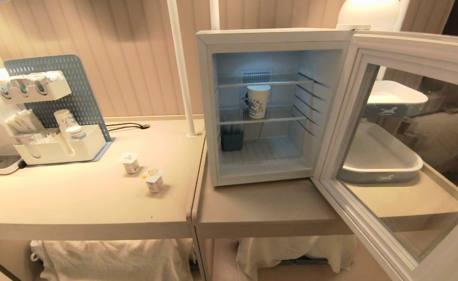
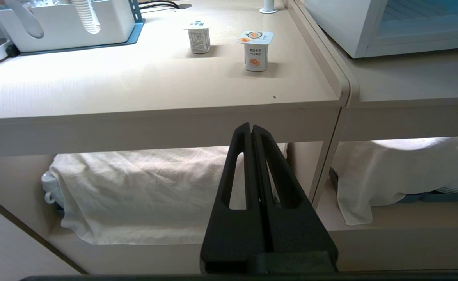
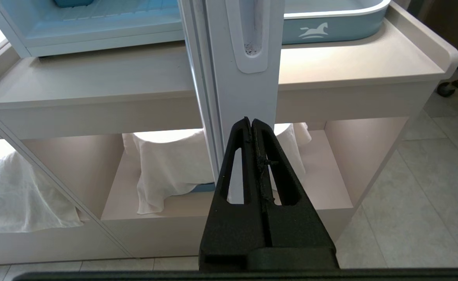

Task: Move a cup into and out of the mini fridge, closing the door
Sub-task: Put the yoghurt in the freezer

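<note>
Inside, tapered paper cup (image 1: 258, 101) on glass shelf (image 1: 262, 120).

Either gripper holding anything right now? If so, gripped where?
Nothing held. Left gripper is shut on itself, low in front of the table edge. Right gripper is shut and empty, below the open door. The cup sits inside the fridge.

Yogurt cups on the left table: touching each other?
Apart. The left wrist view shows bare tabletop between the white-lidded yogurt cup and the orange-lidded yogurt cup.

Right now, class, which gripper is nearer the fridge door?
Right. The right gripper sits shut just below the open door's edge; the left gripper, also shut, hangs below the neighbouring table.
</note>
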`<state>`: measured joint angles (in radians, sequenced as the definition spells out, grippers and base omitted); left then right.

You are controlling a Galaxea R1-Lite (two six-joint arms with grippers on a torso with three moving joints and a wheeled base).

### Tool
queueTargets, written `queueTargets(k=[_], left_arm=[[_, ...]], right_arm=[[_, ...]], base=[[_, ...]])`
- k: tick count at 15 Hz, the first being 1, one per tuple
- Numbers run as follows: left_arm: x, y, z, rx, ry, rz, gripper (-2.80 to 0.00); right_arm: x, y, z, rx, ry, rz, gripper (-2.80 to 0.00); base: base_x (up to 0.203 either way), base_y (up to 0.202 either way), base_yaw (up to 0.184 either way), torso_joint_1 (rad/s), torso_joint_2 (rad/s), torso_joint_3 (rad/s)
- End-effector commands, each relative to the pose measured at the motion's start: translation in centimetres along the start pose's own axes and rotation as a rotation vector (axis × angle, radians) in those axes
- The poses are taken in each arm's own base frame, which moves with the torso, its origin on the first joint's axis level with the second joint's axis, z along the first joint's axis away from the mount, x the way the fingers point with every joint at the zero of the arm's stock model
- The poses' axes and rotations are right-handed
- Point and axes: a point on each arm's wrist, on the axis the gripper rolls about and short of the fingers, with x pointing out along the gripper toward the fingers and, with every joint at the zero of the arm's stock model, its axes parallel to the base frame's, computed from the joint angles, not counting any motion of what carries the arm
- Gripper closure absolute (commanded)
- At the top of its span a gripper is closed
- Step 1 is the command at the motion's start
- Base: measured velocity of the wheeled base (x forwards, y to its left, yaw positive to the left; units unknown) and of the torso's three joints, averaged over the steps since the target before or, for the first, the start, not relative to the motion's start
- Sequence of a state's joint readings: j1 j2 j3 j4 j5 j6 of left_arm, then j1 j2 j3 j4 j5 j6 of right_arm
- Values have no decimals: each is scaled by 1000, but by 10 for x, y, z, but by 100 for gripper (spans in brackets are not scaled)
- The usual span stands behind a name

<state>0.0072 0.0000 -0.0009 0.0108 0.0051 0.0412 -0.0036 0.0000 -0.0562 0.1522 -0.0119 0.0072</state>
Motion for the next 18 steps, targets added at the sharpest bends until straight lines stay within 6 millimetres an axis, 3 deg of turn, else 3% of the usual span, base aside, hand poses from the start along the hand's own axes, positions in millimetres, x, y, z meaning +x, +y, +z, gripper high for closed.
queueTargets(k=[1, 10, 18], left_arm=[[0, 0, -1, -4, 7, 2, 0], [0, 0, -1, 5, 10, 1, 0], [0, 0, -1, 2, 10, 1, 0]], right_arm=[[0, 0, 0, 1, 2, -1, 0], [0, 0, 0, 3, 2, 0, 0], [0, 0, 0, 3, 2, 0, 0]], base=[[0, 0, 0, 0, 0, 0], [0, 0, 0, 0, 0, 0], [-23, 162, -4, 4, 2, 0]])
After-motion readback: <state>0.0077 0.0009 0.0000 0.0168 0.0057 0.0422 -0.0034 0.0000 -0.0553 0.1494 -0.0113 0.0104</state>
